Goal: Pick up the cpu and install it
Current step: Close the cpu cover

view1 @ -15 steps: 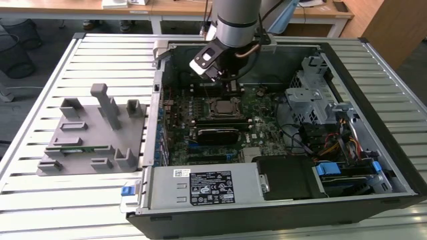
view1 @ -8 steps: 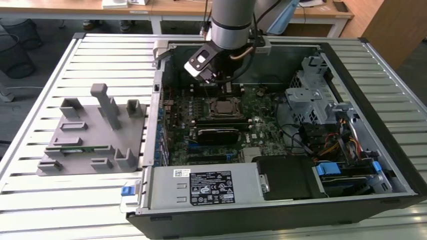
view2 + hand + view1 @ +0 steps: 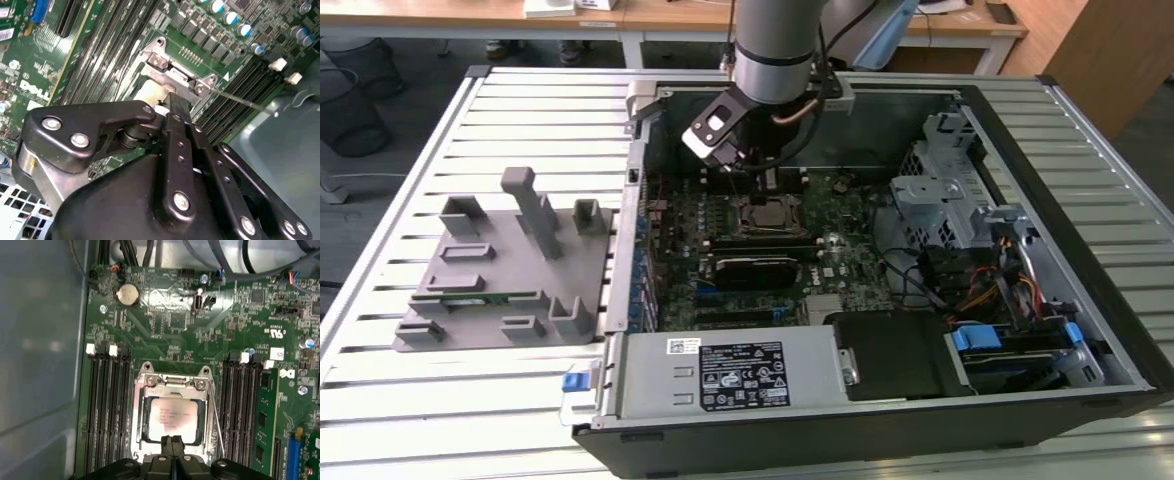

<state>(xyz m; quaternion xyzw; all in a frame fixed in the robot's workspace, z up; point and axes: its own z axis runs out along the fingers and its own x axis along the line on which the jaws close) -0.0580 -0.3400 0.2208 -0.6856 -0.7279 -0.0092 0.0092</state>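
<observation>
Motherboard [image 3: 165, 340], socket frame [image 3: 172, 382] close around cpu [image 3: 172, 415].

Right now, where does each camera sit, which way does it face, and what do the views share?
Exterior view: off the arm, raised, looking down into the open computer case; shows the arm and gripper.
First wrist view: on the wrist, looking straight down on the motherboard; gripper tips meet the cpu.
Second wrist view: on the wrist, looking slantwise past the gripper's black linkage toward the socket.
Shared: both wrist views show the cpu lying in the socket at the gripper's tips.
</observation>
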